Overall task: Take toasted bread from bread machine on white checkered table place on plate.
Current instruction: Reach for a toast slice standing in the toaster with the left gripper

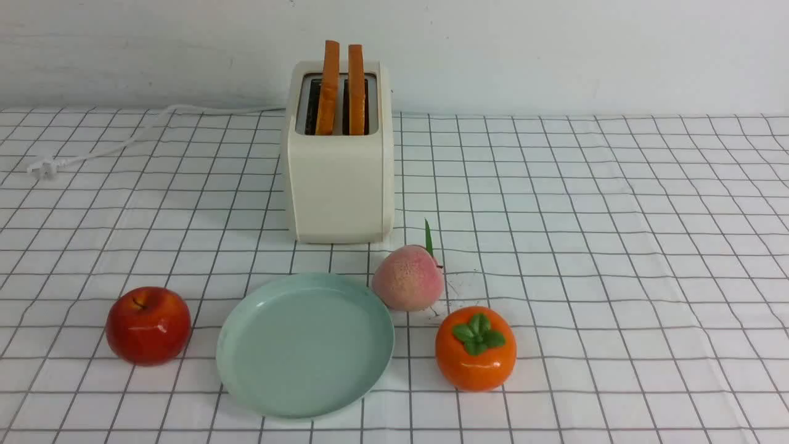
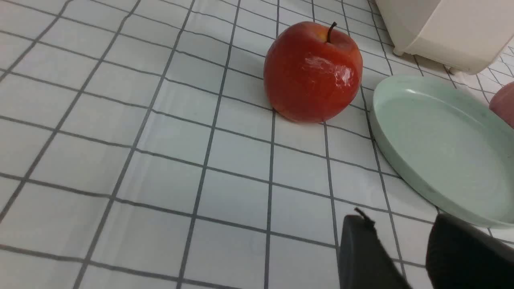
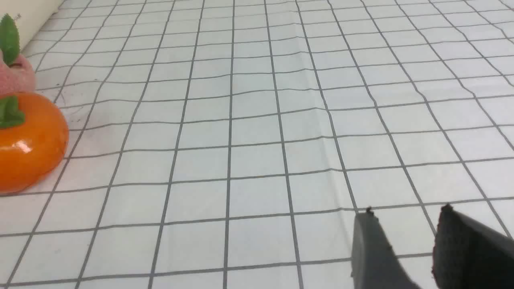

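**Both slices up in the toaster, both grippers open and holding nothing**

Front view first. The toaster (image 1: 339, 185) stands toward the back of the checkered table (image 1: 616, 246), close to the wall (image 1: 555, 49). Two slices stand on edge in its slots, side by side and apart. The left slice (image 1: 328, 86) tilts a touch, while the right slice (image 1: 356, 89) is upright. Both poke well above the top panel. A white cord (image 1: 123, 139) trails off to the left and ends in a plug (image 1: 43, 168) lying on the cloth. In front of the toaster sits the plate (image 1: 305, 345). An apple (image 1: 148, 325) is near its left side but clear of it. A peach (image 1: 408, 277) sits right up against the plate's far right rim. A persimmon (image 1: 475, 348) is just in front of the peach, close to the plate.

Over to the left wrist view. The left gripper (image 2: 401, 224) hangs low over the cloth beside the plate (image 2: 441, 148). Its two dark fingers (image 2: 361, 257) are parted with grid squares showing between them, and nothing is gripped. The apple (image 2: 313, 72) sits ahead, with a corner of the toaster (image 2: 449, 28) beyond.

Now the right wrist view. The right gripper (image 3: 405, 218) hangs over open tablecloth with its fingers (image 3: 371, 253) spread apart and nothing between them. The persimmon (image 3: 28, 144) and the peach (image 3: 14, 74) sit well off to one side.
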